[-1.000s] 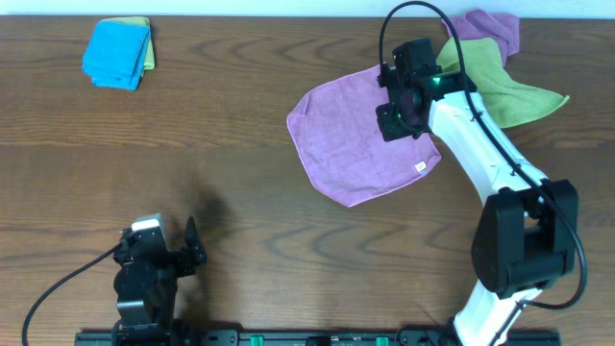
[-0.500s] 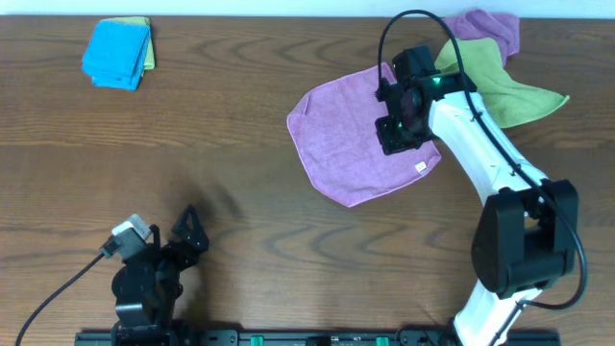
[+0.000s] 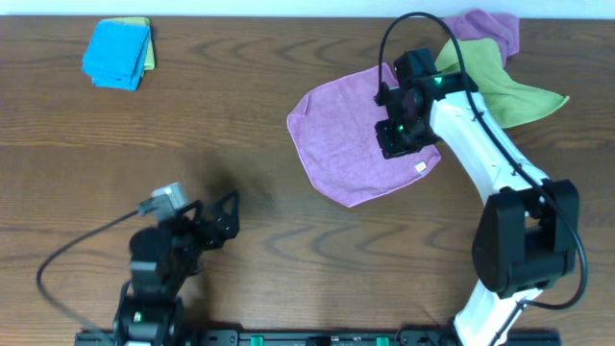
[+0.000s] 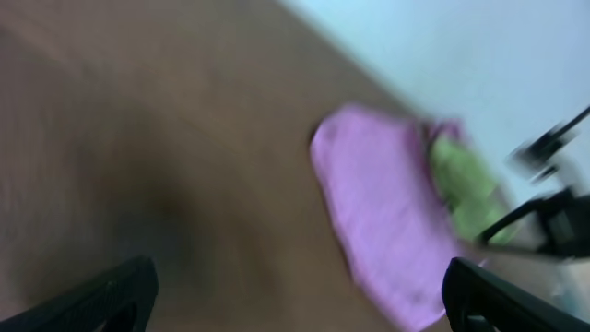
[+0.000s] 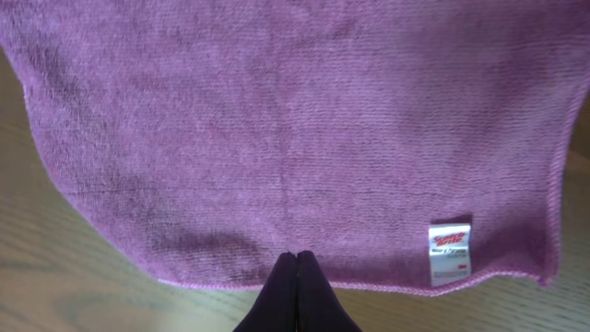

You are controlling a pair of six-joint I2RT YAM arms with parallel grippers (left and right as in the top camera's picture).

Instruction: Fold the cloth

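Brown wood-grain table (image 3: 221, 106) fills the overhead view. At its far-left corner sits a folded blue cloth (image 3: 113, 53) with a green edge showing beneath it. Toward the far-right corner a lime-green cloth (image 3: 514, 99) lies spread. A second purple cloth (image 3: 488, 29) is bunched at the far edge, touching the green one.

The cloth (image 3: 341, 135), the lilac one, lies flat and unfolded right of the table's centre. Its white tag (image 5: 450, 251) is at the corner nearest the near-right corner. The green cloth lies just beside it, but the arm hides whether they touch.

The right arm reaches from the near-right corner out over the lilac cloth and covers part of its right side. The right gripper (image 5: 297, 267) points down at the cloth with its 2 fingers pressed together and nothing visibly between them. In the wrist view the tips sit over the hem, left of the tag.

The left arm is by the near edge, left of centre, well apart from every cloth. The left gripper (image 3: 227, 213) points toward the far edge, slanting right. Its blurred wrist view shows 2 fingers (image 4: 101, 295) set wide apart over bare wood.
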